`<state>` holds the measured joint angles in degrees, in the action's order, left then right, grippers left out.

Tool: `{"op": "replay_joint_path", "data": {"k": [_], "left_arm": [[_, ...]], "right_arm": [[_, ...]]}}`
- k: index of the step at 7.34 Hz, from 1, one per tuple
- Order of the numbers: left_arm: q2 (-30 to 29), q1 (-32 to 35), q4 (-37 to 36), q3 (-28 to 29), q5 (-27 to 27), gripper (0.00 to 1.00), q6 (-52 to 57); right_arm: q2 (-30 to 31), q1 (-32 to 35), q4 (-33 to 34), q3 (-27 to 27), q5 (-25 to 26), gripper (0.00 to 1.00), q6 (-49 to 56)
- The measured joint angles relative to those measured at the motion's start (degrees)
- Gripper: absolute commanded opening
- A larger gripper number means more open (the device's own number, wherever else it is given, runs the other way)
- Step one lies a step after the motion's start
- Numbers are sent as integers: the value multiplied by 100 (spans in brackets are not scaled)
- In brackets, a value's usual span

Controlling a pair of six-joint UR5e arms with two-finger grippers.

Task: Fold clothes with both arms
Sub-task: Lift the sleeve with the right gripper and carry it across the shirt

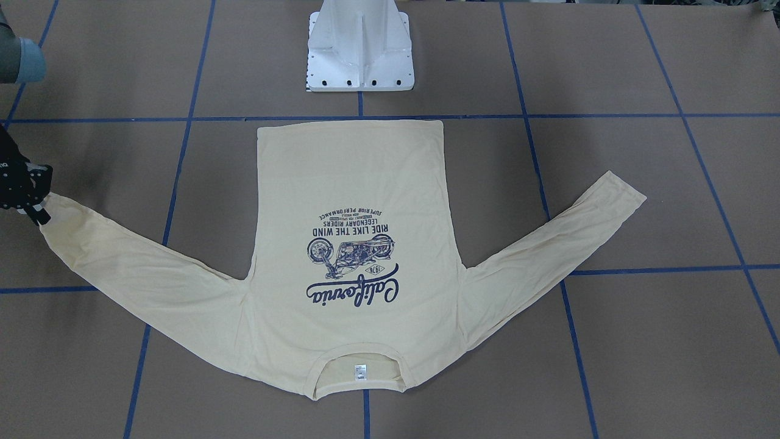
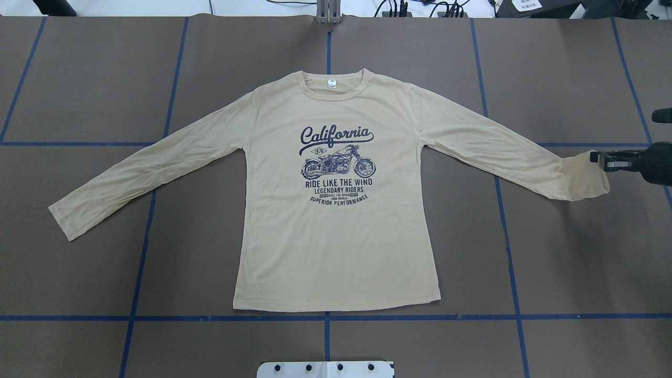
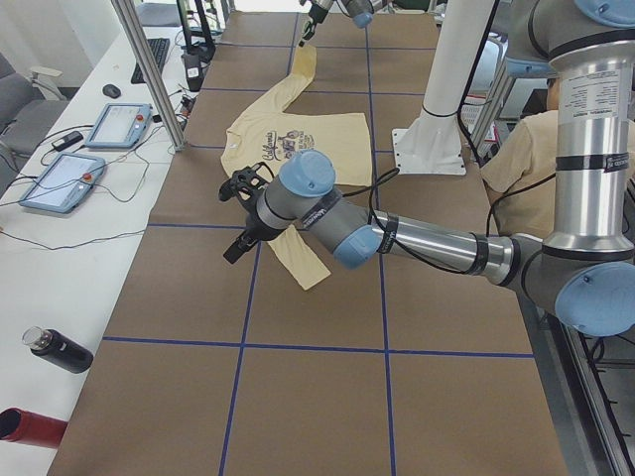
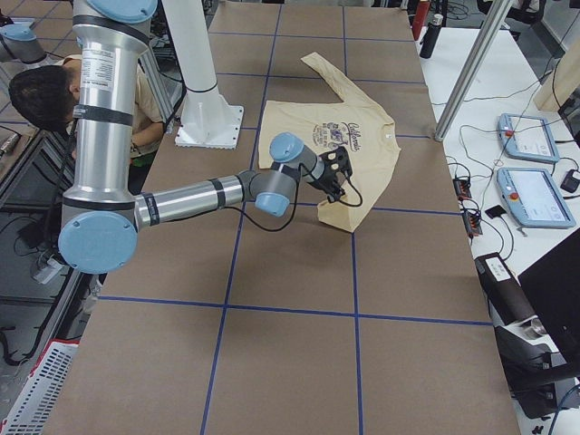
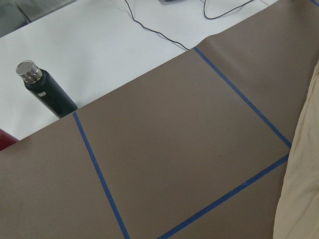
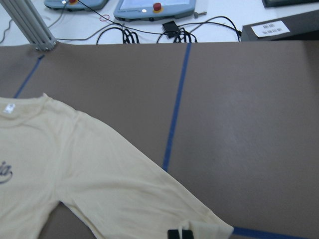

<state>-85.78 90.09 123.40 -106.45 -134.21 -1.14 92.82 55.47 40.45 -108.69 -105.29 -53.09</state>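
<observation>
The cream-yellow shirt (image 2: 336,236) lies flat on the brown table, print side up, collar tag away from the robot, both sleeves spread out. My right gripper (image 2: 598,158) is at the cuff of the sleeve on my right and is shut on it; its fingertip pinches the cloth in the right wrist view (image 6: 179,234). It also shows in the front-facing view (image 1: 38,210). My left gripper (image 3: 233,223) shows only in the exterior left view, raised above the table near the other cuff (image 2: 63,215). I cannot tell whether it is open or shut.
The white pedestal base (image 1: 359,55) stands behind the shirt's hem. A black bottle (image 5: 47,94) and a red object (image 3: 25,424) lie beyond the table's left end. Tablets (image 3: 60,178) and cables sit on the white side bench. A person (image 4: 36,91) sits behind the robot.
</observation>
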Motion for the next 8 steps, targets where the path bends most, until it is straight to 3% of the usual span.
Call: {"op": "replay_joint_path", "data": {"k": [2,4,5,6,8], "left_arm": [[0,0,4,-2,-18,100,-6],[2,0,1,3,-18,100,-14],[6,0,0,14,-17,100,-16],[7,0,0,29,-24,100,-19],[9,0,-4,82,-31,100,-25]], "right_arm": [[-1606,-331,1684,-89,454,0,-123],[-3214,-977,3575,-1,1315,0,-533],[-3831,-1300,4012,247,1745,0,-754],[-4533,-1583,4211,855,2149,0,-1029],[-6384,-1990,4277,3114,2587,0,-1727]]}}
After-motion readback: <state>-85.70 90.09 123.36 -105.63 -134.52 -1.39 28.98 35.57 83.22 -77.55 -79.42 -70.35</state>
